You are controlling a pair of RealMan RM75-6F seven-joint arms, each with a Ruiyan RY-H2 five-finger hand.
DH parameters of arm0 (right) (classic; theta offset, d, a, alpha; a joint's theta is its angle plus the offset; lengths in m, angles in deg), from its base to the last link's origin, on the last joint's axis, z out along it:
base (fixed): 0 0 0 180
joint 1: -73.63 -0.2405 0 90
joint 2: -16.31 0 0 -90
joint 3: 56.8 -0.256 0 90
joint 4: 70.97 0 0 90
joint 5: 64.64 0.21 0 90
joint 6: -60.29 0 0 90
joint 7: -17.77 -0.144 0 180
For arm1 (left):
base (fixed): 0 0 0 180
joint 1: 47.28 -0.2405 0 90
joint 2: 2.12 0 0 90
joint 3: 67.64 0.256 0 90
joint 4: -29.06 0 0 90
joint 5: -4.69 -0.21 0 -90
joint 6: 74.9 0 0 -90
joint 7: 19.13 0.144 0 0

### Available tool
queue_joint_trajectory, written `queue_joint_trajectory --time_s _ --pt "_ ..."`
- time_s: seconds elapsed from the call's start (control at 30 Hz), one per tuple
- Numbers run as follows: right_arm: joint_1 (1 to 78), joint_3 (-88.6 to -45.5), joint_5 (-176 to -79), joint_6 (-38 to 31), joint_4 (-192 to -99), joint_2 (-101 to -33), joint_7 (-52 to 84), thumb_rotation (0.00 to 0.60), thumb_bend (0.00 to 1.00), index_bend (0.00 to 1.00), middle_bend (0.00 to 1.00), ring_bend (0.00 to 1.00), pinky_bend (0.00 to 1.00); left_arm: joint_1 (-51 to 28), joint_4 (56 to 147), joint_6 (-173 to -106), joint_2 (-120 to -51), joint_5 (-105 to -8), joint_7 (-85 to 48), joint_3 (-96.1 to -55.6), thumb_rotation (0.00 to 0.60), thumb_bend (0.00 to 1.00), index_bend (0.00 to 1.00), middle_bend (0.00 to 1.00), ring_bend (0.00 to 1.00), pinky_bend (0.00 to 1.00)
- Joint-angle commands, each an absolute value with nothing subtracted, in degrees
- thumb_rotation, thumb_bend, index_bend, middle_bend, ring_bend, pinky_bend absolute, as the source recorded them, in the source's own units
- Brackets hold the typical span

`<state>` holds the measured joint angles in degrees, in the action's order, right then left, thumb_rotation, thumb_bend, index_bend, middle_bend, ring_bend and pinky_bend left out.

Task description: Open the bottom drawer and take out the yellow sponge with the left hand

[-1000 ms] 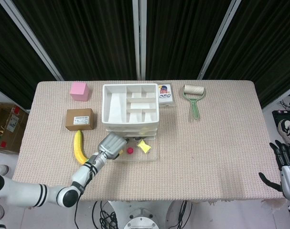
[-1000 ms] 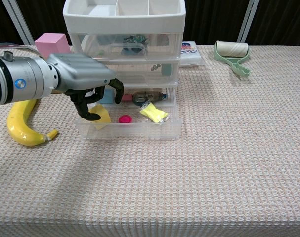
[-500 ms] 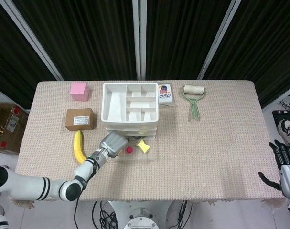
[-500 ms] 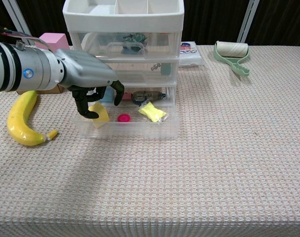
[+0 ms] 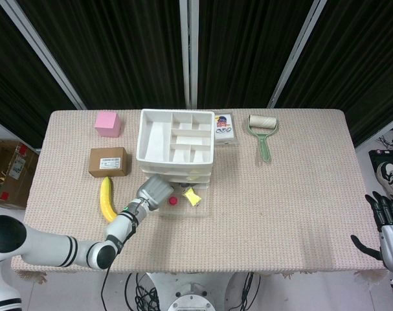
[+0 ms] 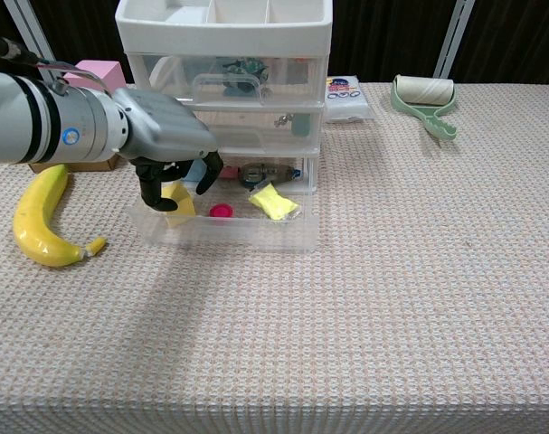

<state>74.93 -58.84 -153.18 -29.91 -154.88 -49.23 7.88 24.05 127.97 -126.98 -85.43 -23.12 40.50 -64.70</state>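
Over the pulled-out bottom drawer [image 6: 222, 233] of the white drawer unit [image 6: 224, 54], the left hand [image 6: 165, 136] reaches in from the left side, its dark fingers [image 6: 151, 192] curled down into the clear tray and open over the yellow sponge [image 6: 178, 201], which sits at the left end of that drawer; from the chest view the fingers stand apart over the sponge's upper part. Just right of the sponge, a small red round piece [image 6: 222, 211] lies on the drawer floor, and further right lies a yellow wrapped packet [image 6: 273, 201], with some darker items behind them against the unit. From the head view the same left hand [image 5: 153, 192] covers the left part of the drawer [image 5: 199, 210], with the red piece [image 5: 173, 201] and the packet [image 5: 191, 197] showing beside it. On the woven table [image 5: 287, 188], a banana [image 5: 107, 200] lies just left of the forearm, a brown cardboard box [image 5: 108, 161] sits behind the banana, and a pink cube [image 5: 108, 123] stands further back. Right of the drawer unit rests a small printed white pack [image 5: 224, 127], and beyond it a green-handled lint roller [image 5: 263, 131]. Far at the right edge of the head view, the right hand [image 5: 388, 230] hangs off the table with its dark fingers apart, holding nothing
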Motion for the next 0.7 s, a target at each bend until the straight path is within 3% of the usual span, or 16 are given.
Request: queue_joint_trajectory --time_s 0.03,0.3,0.7 --pt "75.0 -58.8 -153.2 -30.0 -154.7 -49.3 7.7 0.6 0.12 0.0 0.01 0.0 0.0 24.6 127.5 -128.4 -86.2 -23.3 42.0 -63.4 0.6 0.14 0.46 0.83 0.97 1.0" --pt "75.3 -58.7 -153.5 -30.4 -154.4 -49.4 7.3 0.6 0.12 0.0 0.01 0.0 0.0 25.0 128.1 -129.3 -86.2 -24.8 41.8 -62.7 0.6 0.35 0.54 0.83 0.97 1.0" --pt "75.1 -58.8 -153.7 -30.3 -154.5 -49.3 7.3 0.6 0.12 0.0 0.01 0.0 0.0 22.4 132.3 -130.7 -82.2 -30.7 35.0 -63.9 0.6 0.38 0.58 0.84 0.97 1.0"
